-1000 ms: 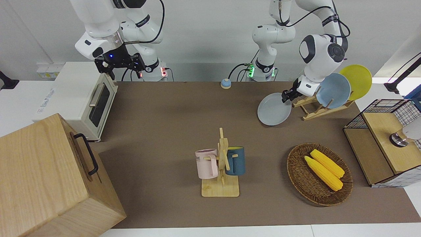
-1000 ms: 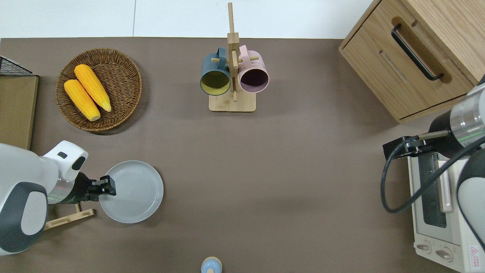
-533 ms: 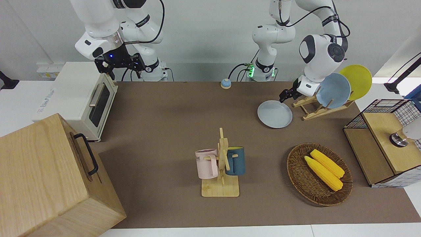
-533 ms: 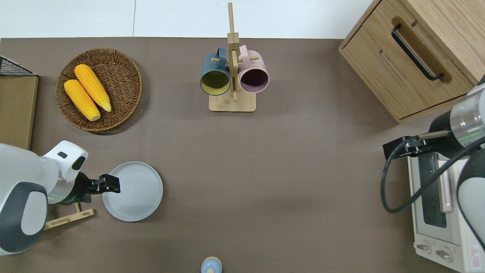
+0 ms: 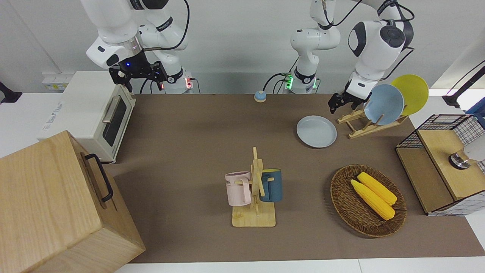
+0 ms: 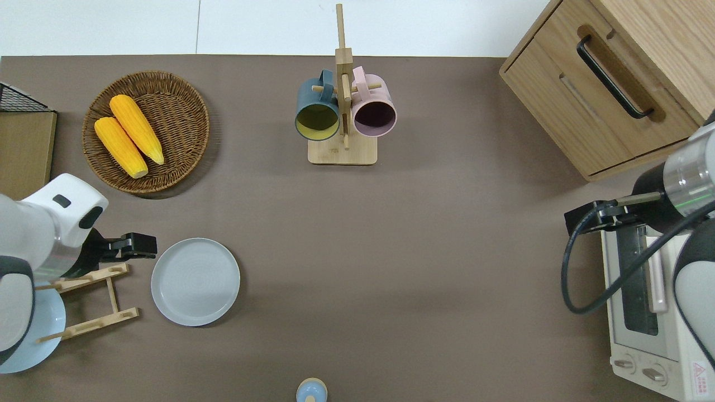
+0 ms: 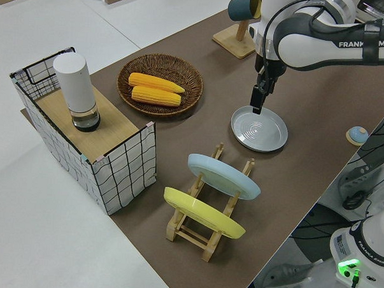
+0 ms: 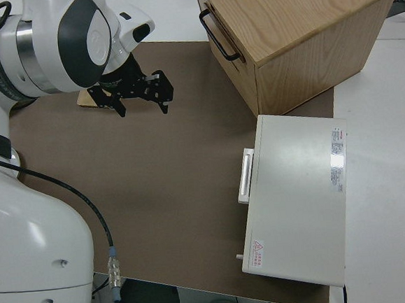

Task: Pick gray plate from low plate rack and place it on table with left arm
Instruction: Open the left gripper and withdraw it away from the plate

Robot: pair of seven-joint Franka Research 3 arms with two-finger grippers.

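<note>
The gray plate (image 5: 316, 131) lies flat on the table (image 5: 197, 125), beside the low plate rack (image 5: 363, 125) on the side toward the right arm's end. It also shows in the overhead view (image 6: 195, 281) and the left side view (image 7: 259, 128). My left gripper (image 6: 139, 246) is open and empty. It hangs in the air over the table, by the edge of the rack (image 6: 89, 301) farther from the robots, clear of the plate's rim. It also shows in the front view (image 5: 336, 104) and the left side view (image 7: 257, 101). My right arm is parked, its gripper (image 8: 143, 107) open.
A light-blue plate (image 5: 383, 104) and a yellow plate (image 5: 411, 93) stand in the rack. A wicker basket with two corn cobs (image 6: 145, 131), a mug stand (image 6: 342, 111), a wire crate (image 5: 441, 163), a toaster oven (image 5: 96, 113), a wooden cabinet (image 5: 57, 204) and a small bell (image 5: 260, 96) are on the table.
The left gripper has let go of the gray plate, which went from tilted to flat on the table. The gripper then rose and drew back toward the rack.
</note>
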